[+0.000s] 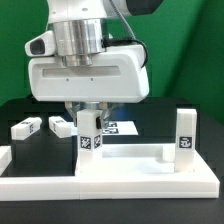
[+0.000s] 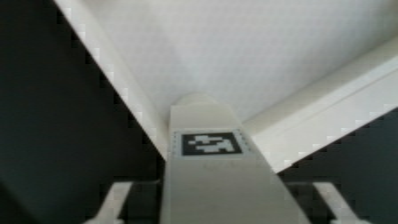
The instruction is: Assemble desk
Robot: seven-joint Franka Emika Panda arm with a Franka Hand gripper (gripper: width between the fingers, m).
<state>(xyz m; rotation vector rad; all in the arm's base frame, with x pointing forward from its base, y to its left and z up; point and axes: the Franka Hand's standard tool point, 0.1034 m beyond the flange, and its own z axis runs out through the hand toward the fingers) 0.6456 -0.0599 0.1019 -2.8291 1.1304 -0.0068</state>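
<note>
**A:** What is hard to make out here?

**B:** Mostly the two-finger gripper [image 1: 88, 111]. In the exterior view its fingers hang below the broad white body, partly hidden. They come down around the head of the centre leg [image 1: 88, 137], a short square white plastic post standing upright with a black-and-white tag. I cannot tell whether they pinch it or only straddle it.

**A:** Does the wrist view settle that?

**B:** No. It looks down the same post, with pale finger parts on either side cut off by the frame edge. Thin dark strips seem to lie between them and the post, but the picture is blurred.

**A:** Where is the desk top [image 1: 135, 154]?

**B:** That wide, flat white plastic slab with a raised rim lies on the black table [image 1: 20, 112], under the centre leg. The wrist view shows its bare surface and rim close up. In front, where it ends and the long white border bar [image 1: 35, 172] begins is unclear.

**A:** What does only the exterior view show?

**B:** The side leg [image 1: 186, 140], upright on the slab at the exterior view's right. Two more lie on the table at that view's left, the outer loose leg [image 1: 25, 127] and the inner loose leg [image 1: 60, 126]. The flat white marker board [image 1: 118, 128] is partly hidden behind the centre leg.
</note>
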